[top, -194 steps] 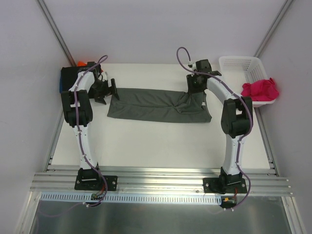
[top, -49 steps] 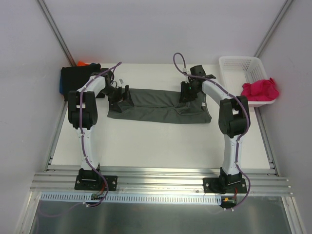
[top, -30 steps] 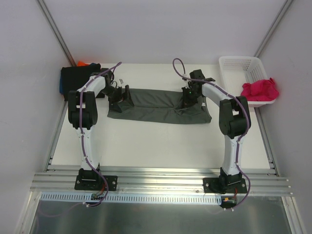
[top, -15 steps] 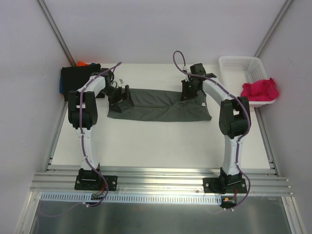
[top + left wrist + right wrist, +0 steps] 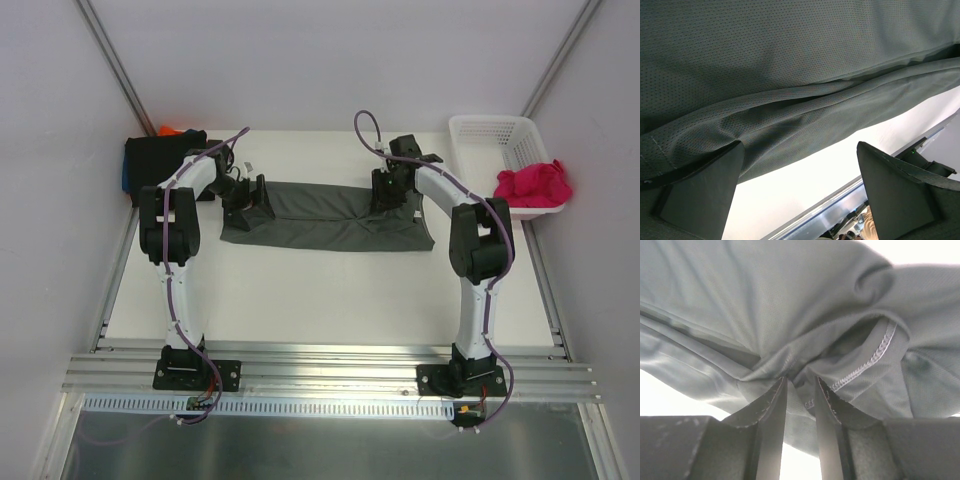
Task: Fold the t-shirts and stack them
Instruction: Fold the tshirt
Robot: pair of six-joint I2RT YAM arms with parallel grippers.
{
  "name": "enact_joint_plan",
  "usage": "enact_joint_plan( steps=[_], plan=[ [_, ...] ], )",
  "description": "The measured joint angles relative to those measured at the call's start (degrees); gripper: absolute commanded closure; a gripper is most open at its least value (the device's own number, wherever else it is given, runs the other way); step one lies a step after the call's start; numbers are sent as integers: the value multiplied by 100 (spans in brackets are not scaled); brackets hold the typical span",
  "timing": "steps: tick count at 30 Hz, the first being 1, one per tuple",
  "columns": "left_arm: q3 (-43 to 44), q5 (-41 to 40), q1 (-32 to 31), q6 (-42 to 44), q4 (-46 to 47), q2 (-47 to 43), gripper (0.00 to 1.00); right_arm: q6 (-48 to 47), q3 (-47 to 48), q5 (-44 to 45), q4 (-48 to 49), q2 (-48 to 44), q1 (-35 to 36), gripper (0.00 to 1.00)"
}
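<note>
Right gripper point(image 5: 386, 192) had drawn back slightly toward the near edge, its fingers narrowly parted over a bunched seam of the dark grey t-shirt point(image 5: 320, 222). The shirt lay as a long band across the table point(image 5: 300, 290). Left gripper point(image 5: 248, 194) hovered at the opposite end, fingers spread wide. The lengthwise fold appeared done, and the crosswise fold would call for pinching both ends. The magenta t-shirt point(image 5: 535, 185) in the basket point(image 5: 488, 124) and the folded stack point(image 5: 155, 160) seemingly obstructed nothing.

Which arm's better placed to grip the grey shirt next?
Left, probably: the left tool is wide open astride an edge of the dark grey t-shirt; right tool barely parted over a bunched seam.
</note>
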Motion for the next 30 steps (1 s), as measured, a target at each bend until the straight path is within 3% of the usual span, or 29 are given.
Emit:
enact_joint_plan(
  steps=[18, 19, 24, 30],
  plan=[
    [-13, -2, 0, 0, 13, -9, 2, 9, 7, -35, 24, 289, 225, 69],
    [-13, 0, 0, -2, 13, -9, 2, 9, 7, -42, 26, 293, 227, 71],
    [-13, -2, 0, 0, 13, -9, 2, -4, 7, -101, 24, 293, 229, 98],
    [-13, 0, 0, -2, 13, -9, 2, 17, -236, -114, 7, 81, 227, 99]
  ],
)
